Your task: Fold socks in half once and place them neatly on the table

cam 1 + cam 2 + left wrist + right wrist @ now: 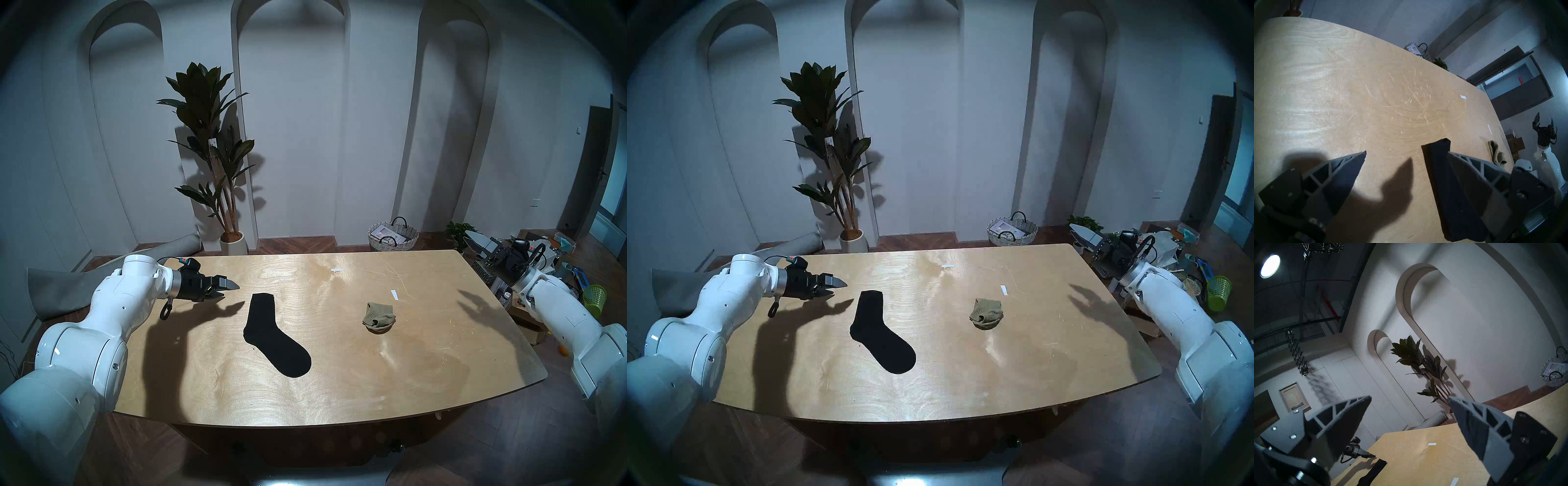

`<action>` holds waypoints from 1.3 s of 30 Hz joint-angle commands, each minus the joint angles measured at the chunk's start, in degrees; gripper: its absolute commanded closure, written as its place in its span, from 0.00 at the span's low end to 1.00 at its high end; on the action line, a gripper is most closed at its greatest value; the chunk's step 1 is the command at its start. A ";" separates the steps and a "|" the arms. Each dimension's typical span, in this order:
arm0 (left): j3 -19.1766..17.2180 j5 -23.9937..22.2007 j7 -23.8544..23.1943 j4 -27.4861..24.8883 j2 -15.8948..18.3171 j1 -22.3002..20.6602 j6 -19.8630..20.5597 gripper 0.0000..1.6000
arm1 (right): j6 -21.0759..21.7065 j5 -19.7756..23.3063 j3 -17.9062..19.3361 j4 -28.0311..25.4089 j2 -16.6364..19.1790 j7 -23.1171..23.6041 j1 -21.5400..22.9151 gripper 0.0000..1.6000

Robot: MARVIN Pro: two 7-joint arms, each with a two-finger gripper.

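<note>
2 socks on the counter [339, 390], apart. Black sock [271, 336]: flat, unfolded, toe nearest, cuff farthest; in the left wrist view its lower part is hidden behind a finger. Olive-tan sock [379, 317]: bunched, folds hard to make out. Left gripper [225, 288]: spread wide, empty, above the counter just beside the black cuff. Right gripper [473, 242]: spread wide, empty, beyond the far right corner.

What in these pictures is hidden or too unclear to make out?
- Black sock: in the left wrist view, a finger covers its lower part.
- Olive sock: bunched; its fold can't be judged from the head views.
- Basket: contents too small.
- Table: the right wrist view mostly faces the wall.
</note>
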 commanded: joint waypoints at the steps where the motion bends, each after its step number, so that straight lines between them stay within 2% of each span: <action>1: 0.87 0.57 -0.70 1.58 -1.90 -5.36 -1.02 0.00 | 0.32 0.83 0.88 -2.21 1.21 -0.05 -0.10 0.00; 20: 3.73 3.48 -2.02 9.54 -4.87 -8.76 -4.60 0.00 | 2.20 2.11 2.01 -6.46 3.05 -0.66 -3.40 0.00; 28: 5.58 4.95 -4.29 11.04 -6.66 -9.67 -5.16 0.00 | 2.55 3.05 2.79 -8.19 3.79 -1.35 -5.00 0.00; 39: 8.02 7.15 -5.16 13.58 -8.78 -11.11 -5.91 0.00 | 2.98 4.80 4.26 -9.50 4.43 -2.95 -7.17 0.00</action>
